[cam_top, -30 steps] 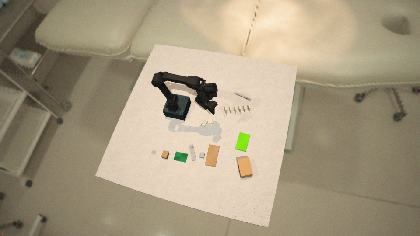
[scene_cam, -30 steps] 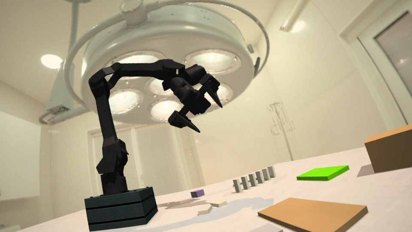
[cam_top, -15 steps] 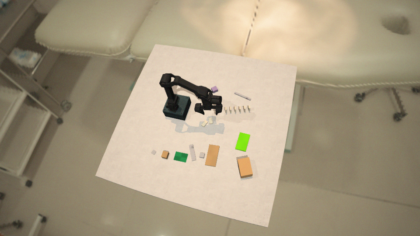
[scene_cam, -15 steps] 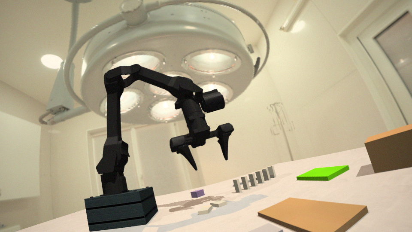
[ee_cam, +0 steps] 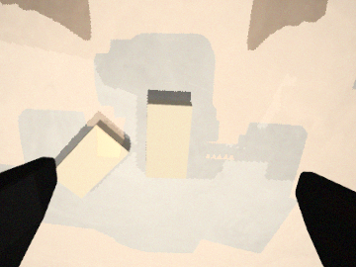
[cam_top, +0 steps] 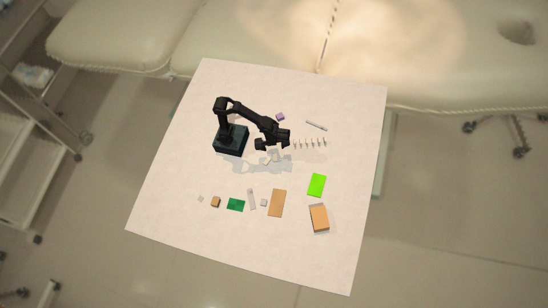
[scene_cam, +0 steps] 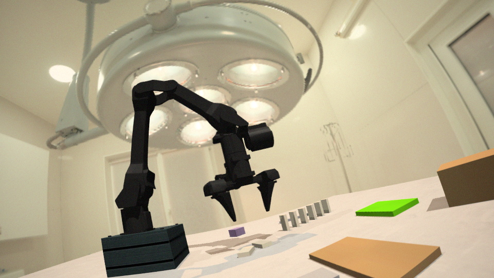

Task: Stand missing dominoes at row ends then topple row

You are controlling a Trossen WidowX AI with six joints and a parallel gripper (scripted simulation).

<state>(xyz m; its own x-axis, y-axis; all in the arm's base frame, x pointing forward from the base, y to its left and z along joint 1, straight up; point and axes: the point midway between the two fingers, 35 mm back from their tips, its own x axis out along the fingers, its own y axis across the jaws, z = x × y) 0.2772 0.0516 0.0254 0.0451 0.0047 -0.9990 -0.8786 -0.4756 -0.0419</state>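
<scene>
Several pale dominoes (cam_top: 306,143) (scene_cam: 303,215) stand upright in an evenly spaced row, to the right of the arm. Two loose cream dominoes lie flat near the row's arm-side end. One domino (cam_top: 274,157) (scene_cam: 262,243) (ee_cam: 168,140) is straight in the middle of the wrist view; the other domino (cam_top: 266,161) (scene_cam: 245,251) (ee_cam: 91,160) is turned at an angle beside it, near the left finger in that view. My gripper (cam_top: 273,148) (scene_cam: 251,215) (ee_cam: 179,177) is open and empty, pointing down above the loose dominoes, clear of them and of the standing row.
A purple block (cam_top: 279,116) (scene_cam: 236,231) and a grey bar (cam_top: 316,125) lie behind. In front are a bright green slab (cam_top: 317,185) (scene_cam: 386,208), an orange board (cam_top: 277,202) (scene_cam: 376,257), an orange box (cam_top: 319,218) (scene_cam: 470,183), a dark green tile (cam_top: 235,204) and small blocks.
</scene>
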